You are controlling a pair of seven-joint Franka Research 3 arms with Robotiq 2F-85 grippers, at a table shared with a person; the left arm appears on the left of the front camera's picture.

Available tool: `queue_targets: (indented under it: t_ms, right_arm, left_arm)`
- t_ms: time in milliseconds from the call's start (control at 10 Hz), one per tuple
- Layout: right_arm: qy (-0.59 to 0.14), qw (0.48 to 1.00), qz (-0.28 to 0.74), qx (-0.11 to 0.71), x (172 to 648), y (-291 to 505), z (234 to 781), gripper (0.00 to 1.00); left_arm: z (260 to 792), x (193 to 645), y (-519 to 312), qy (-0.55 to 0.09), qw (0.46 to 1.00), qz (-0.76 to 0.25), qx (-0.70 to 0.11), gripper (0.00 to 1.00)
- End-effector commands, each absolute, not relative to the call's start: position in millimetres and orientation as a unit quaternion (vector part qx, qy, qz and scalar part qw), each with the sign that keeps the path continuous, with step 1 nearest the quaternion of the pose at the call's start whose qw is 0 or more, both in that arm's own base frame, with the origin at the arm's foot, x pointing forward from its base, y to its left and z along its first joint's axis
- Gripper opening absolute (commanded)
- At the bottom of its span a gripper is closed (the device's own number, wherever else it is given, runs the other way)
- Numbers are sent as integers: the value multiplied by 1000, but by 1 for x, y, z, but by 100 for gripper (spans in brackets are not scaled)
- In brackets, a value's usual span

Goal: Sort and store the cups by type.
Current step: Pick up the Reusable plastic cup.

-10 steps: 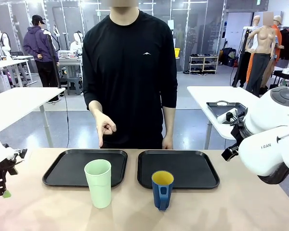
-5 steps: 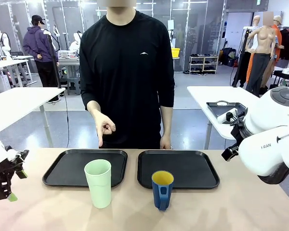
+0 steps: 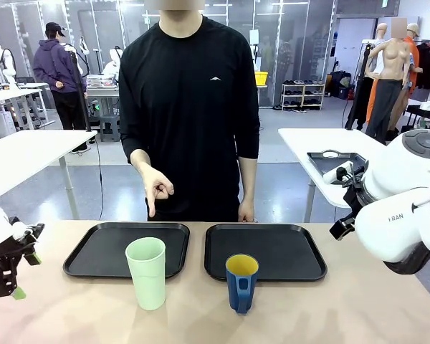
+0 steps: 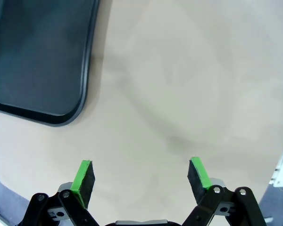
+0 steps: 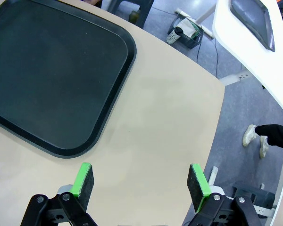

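A tall, pale green plastic tumbler (image 3: pixel 147 272) with no handle stood upright at the lower centre-left of the front view. To its right, and apart from it, stood a shorter dark blue mug (image 3: pixel 241 282) with a yellow inside, its handle turned toward the camera. Both rested on the bare worktop (image 3: pixel 344 308). The tumbler stood just in front of the left tray (image 3: pixel 93 251) and the mug just in front of the right tray (image 3: pixel 287 251); both trays were black.

The cups and trays had not moved since a second earlier. At the left edge of the frame, the left end effector (image 3: pixel 23 276) had shifted slightly toward the centre and turned. The person (image 3: pixel 190 107) in black behind the trays had moved a little toward picture left. One hand (image 3: pixel 156 188) still pointed down above the left tray.

In the left wrist view, the left end effector's green-padded fingers stood wide apart above bare worktop, gripping nothing, with a tray corner at the upper left. The right end effector (image 5: pixel 140 176) was likewise spread wide and held nothing, with a tray at the upper left of its view. The white right arm (image 3: pixel 405 215) filled the right edge of the front view.

The worktop was smooth and pale tan. Behind it, white tables (image 3: pixel 29 150) stood at the middle left and middle right on a grey floor. Another person in a purple hoodie (image 3: pixel 56 61) stood at the upper left.
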State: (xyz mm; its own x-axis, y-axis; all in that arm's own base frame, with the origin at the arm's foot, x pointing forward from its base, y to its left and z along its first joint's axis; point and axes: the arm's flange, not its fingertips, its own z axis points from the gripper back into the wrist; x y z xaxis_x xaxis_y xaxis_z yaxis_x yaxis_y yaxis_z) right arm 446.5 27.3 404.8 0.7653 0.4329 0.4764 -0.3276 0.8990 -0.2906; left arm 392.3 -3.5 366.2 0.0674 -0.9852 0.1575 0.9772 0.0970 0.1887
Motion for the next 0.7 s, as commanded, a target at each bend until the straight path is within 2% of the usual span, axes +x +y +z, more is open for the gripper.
queue_targets:
  t_ms: [0, 400, 500, 600]
  right_arm:
    - [-274, 935, 203, -95, 445, 27, 402, 100]
    - [-274, 935, 203, -95, 445, 27, 402, 100]
    - [-274, 935, 203, -95, 445, 27, 402, 100]
    - [-274, 935, 203, -95, 445, 27, 402, 100]
  left_arm:
    - [359, 397, -15, -150, 714, -683, 3, 100]
    - [348, 409, -34, -264, 700, -663, -25, 100]
    - [345, 410, -40, -285, 690, -664, -52, 100]
    - [343, 410, -46, -302, 676, -662, -115, 100]
